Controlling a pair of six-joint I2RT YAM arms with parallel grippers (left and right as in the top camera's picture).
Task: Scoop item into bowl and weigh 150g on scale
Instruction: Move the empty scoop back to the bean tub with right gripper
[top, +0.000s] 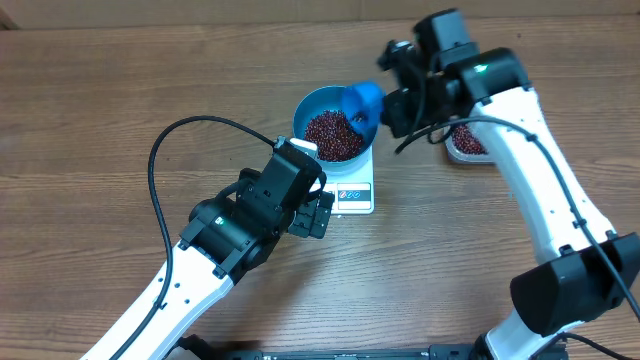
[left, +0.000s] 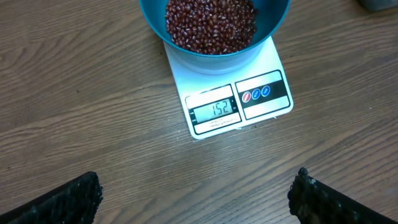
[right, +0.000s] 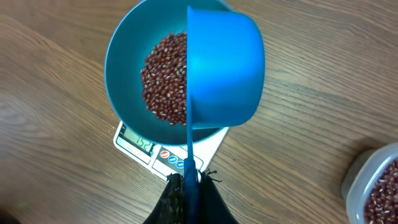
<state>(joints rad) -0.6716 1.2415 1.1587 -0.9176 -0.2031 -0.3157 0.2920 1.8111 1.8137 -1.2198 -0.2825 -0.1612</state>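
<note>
The blue bowl (top: 310, 105) sits on the white scale (top: 357, 192), holding dark red-brown beans (top: 334, 134). In the left wrist view the scale (left: 267, 62) shows 152 on its display (left: 214, 110), under the bowl (left: 211, 59) of beans (left: 210, 23). My right gripper (right: 189, 177) is shut on the handle of a blue scoop (right: 221, 68), tipped on its side over the bowl (right: 121, 68); its inside is hidden. The same scoop (top: 364, 101) hangs over the bowl's right rim in the overhead view. My left gripper (left: 196, 190) is open above bare table in front of the scale.
A clear plastic tub (top: 466, 142) with more beans stands right of the scale, partly under my right arm; it also shows as the tub (right: 373, 186) at the right wrist view's corner. My left arm (top: 240, 225) lies at the scale's near left.
</note>
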